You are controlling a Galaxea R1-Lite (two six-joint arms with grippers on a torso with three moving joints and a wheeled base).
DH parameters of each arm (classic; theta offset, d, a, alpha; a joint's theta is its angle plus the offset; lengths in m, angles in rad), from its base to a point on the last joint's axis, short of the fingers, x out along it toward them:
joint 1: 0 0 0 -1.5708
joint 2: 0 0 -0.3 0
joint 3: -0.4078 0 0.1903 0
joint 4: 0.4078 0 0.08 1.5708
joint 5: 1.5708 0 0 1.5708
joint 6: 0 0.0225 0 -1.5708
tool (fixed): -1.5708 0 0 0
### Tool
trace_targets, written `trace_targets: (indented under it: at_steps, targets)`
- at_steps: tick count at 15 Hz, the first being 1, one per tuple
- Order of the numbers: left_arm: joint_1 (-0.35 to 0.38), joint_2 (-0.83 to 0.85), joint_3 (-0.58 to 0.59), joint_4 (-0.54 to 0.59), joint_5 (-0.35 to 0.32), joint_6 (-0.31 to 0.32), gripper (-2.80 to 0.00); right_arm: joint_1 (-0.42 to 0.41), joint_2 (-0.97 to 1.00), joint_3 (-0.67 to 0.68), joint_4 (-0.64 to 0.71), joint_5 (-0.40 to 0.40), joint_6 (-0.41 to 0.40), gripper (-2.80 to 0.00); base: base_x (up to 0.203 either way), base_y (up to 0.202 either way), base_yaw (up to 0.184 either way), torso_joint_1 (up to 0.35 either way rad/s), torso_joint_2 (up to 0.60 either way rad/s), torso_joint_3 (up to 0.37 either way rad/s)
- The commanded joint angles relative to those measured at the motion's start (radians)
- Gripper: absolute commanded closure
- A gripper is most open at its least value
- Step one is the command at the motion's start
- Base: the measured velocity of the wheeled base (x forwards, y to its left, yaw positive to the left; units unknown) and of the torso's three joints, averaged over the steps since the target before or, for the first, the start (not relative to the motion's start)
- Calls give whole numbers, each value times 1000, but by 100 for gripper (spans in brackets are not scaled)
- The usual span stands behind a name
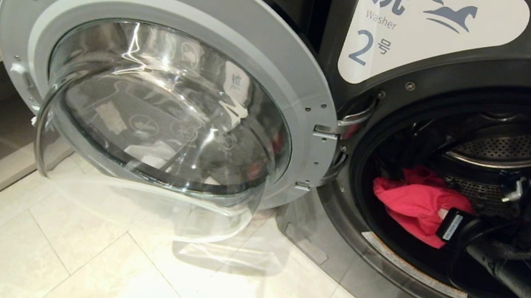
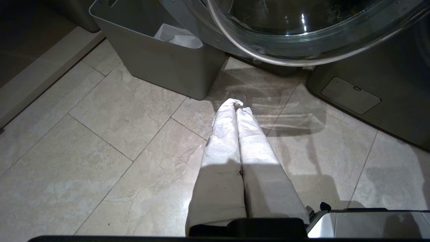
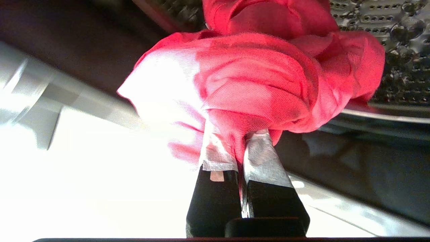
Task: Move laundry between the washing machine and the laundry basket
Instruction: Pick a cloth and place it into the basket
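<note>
- Your left end effector [image 2: 237,109] hangs over the floor tiles [image 2: 100,161], its cloth-wrapped fingers pressed together on nothing; the grey laundry basket [image 2: 168,64] sits beyond it, white cloth [image 2: 179,37] inside.
- You see the washer door [image 1: 170,74] swung open to the left of the drum [image 1: 502,151].
- Your right end effector [image 3: 240,148] reaches into the drum, fingers pinched tight on a fold of the red garment [image 3: 255,77], which bunches just past the fingertips at the drum's lower lip.

My head looks down at the washer door [image 1: 166,95] — my left wrist, low, shares it [image 2: 302,33]; right wrist peers close into the drum [image 3: 386,20].
</note>
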Motion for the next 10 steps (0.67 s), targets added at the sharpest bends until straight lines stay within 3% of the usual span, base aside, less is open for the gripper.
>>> trace_targets:
  at_steps: [1,5,10]
  targets:
    - [0,0,0,0,0,0,0,20,-74,44,-5,-2,-6,0,0,0,0,0,0,0]
    - [0,0,0,0,0,0,0,27,-194,141,-5,-7,-51,0,0,0,0,0,0,0]
    - [0,0,0,0,0,0,0,27,-399,300,-2,-21,-163,0,0,0,0,0,0,0]
